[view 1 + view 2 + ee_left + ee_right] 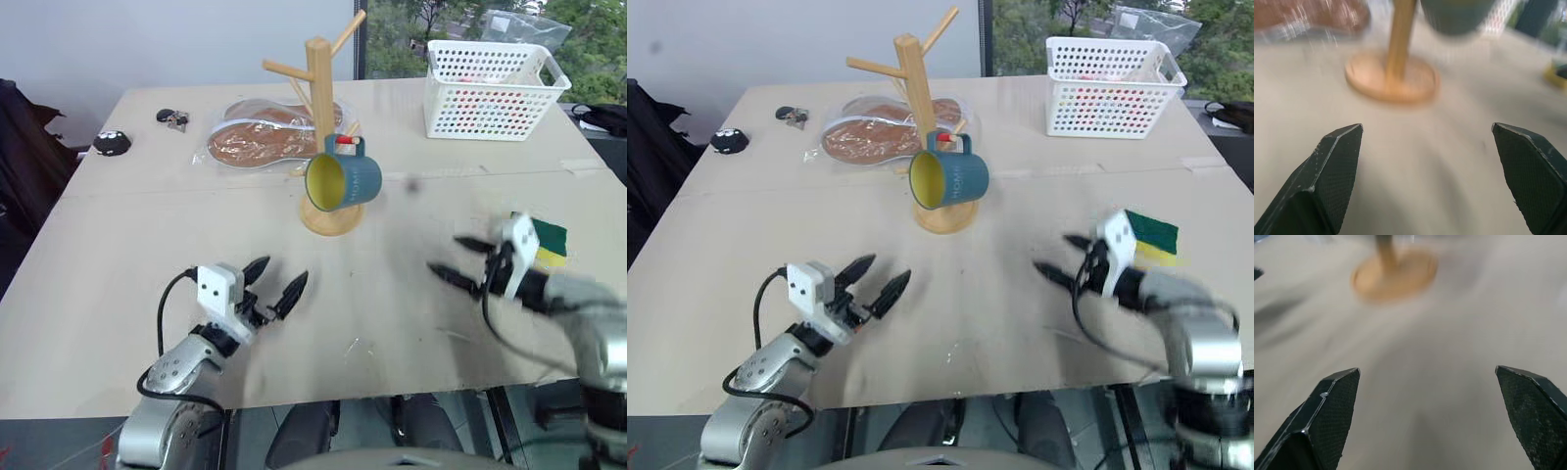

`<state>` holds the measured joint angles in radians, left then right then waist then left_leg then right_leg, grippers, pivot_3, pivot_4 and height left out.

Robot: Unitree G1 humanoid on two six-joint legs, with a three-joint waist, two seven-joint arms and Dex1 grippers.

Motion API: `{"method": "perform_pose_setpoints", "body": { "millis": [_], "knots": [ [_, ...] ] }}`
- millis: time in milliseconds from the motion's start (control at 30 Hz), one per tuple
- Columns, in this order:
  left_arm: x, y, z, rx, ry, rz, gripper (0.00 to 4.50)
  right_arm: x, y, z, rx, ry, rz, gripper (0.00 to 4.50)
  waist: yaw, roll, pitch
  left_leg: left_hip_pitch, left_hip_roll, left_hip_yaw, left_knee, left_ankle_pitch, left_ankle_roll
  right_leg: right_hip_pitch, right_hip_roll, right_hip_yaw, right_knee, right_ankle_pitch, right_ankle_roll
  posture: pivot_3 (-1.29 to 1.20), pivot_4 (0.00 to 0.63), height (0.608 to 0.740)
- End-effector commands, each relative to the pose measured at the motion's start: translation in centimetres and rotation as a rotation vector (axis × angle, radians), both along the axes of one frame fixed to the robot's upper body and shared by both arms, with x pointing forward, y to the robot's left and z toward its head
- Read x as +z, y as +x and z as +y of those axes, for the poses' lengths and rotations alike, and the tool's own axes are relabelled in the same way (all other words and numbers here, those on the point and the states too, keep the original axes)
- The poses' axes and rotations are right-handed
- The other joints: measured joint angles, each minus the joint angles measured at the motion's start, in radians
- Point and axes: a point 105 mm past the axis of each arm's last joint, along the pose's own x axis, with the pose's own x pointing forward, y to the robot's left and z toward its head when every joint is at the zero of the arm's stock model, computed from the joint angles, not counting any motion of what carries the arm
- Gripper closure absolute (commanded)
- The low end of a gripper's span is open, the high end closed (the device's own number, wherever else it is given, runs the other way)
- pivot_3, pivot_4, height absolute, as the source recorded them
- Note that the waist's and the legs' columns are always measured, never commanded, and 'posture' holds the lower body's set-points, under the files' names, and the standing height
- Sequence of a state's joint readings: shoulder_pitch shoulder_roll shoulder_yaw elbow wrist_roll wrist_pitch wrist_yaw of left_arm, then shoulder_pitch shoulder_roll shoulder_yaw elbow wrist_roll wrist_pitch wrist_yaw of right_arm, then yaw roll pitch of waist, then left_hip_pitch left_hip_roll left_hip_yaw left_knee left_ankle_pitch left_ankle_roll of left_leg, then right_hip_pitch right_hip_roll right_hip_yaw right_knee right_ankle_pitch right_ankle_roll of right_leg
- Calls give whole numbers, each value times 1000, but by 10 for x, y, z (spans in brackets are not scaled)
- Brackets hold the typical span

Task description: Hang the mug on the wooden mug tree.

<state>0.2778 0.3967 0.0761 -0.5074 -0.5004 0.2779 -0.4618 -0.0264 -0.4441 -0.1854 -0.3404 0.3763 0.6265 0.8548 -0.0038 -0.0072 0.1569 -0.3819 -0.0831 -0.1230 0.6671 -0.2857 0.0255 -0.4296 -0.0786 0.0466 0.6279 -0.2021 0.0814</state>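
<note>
The table (118,294) carried everything, with both arms low over its near edge and the work near its middle. At the far right corner stood a white basket (490,93); at the far side, behind the tree, lay a clear bag of something brown (260,137); by the far left edge lay keys (173,118) and a small dark object (112,143). A yellow-and-green sponge (1151,235) lay just behind the right arm.

The tree (319,108) stood upright on its round base. The mug (345,178) hung from a low, red-tipped peg by its handle, tipped on its side with the yellow inside facing the robot, clear of the table and touching nothing but the tree.

The left gripper (274,284) hovered near the front edge with its fingers (1334,171) spread and empty. The right gripper (1058,259) hovered to the right, well apart from the mug, its fingers (1327,416) wide apart and holding nothing.

By the look of it, the hanging itself was done and the step in hand was the retreat after release. The next move likely called for little: keep both arms away from the tree so the mug was not knocked, and see that it sat steady on the peg.
</note>
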Motion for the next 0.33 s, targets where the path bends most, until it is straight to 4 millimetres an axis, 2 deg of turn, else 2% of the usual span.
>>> {"method": "perform_pose_setpoints", "body": {
  "millis": [33,100,133,200,333],
  "knots": [
    [3,-3,-4,-27,56,16,114,15,-16,2,13,65,-170,17,-4,0,0,1,0,1,0,0,0,1,0,0,0,0,0,0,150,740],
    [-3,-5,-4,-38,110,24,114,1,-25,-1,29,43,-170,17,-10,0,1,7,1,0,1,-2,4,7,1,-1,0,0,0,0,150,740],
    [-3,-5,-4,-38,123,23,114,-3,-28,-1,45,32,-167,17,-10,0,1,15,1,1,0,-3,4,15,1,-1,-1,0,1,0,150,740],
    [-5,-6,-2,-32,135,33,114,-7,-30,-4,28,56,-147,17,-10,0,0,21,2,1,0,-3,4,21,1,-1,-1,-2,3,0,150,740],
    [-9,-7,-1,-38,175,45,114,-11,-30,-11,34,23,-152,17,-8,-1,0,21,2,0,0,-3,4,21,1,-2,-1,-1,1,0,150,740]
  ]
}}
